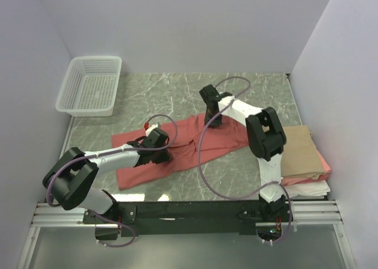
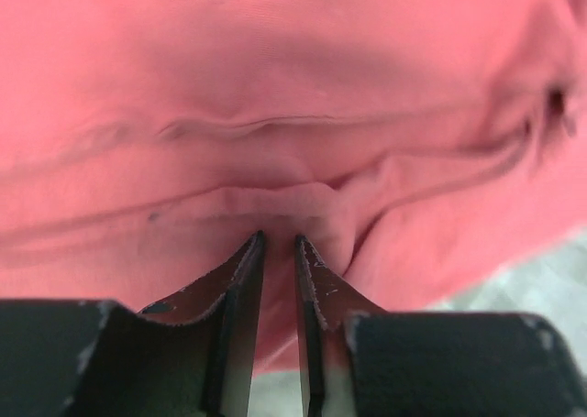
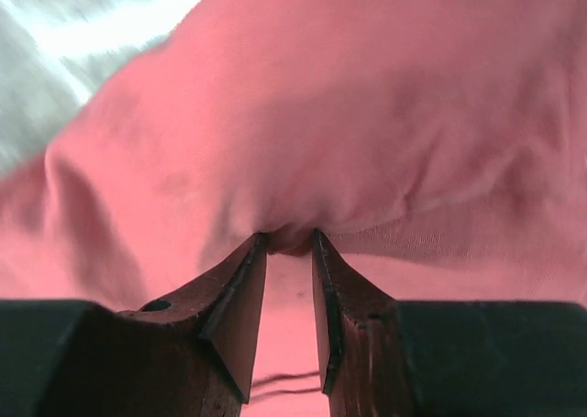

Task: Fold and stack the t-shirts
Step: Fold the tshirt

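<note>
The salmon-red t-shirt (image 1: 186, 145) lies rumpled across the middle of the table. My left gripper (image 1: 159, 148) is down on its left part; in the left wrist view its jaws (image 2: 278, 243) are slightly open over a fold of the red cloth (image 2: 275, 115). My right gripper (image 1: 212, 120) is on the shirt's upper right edge; in the right wrist view its jaws (image 3: 287, 238) are part open at a bunch of red cloth (image 3: 367, 115). Folded tan (image 1: 301, 148), pink (image 1: 323, 162) and white (image 1: 307, 189) shirts are stacked at the right edge.
A white mesh basket (image 1: 91, 86) stands at the back left. White walls close in the left, back and right. The arms' base rail (image 1: 189, 213) runs along the near edge. Purple cables loop over the shirt.
</note>
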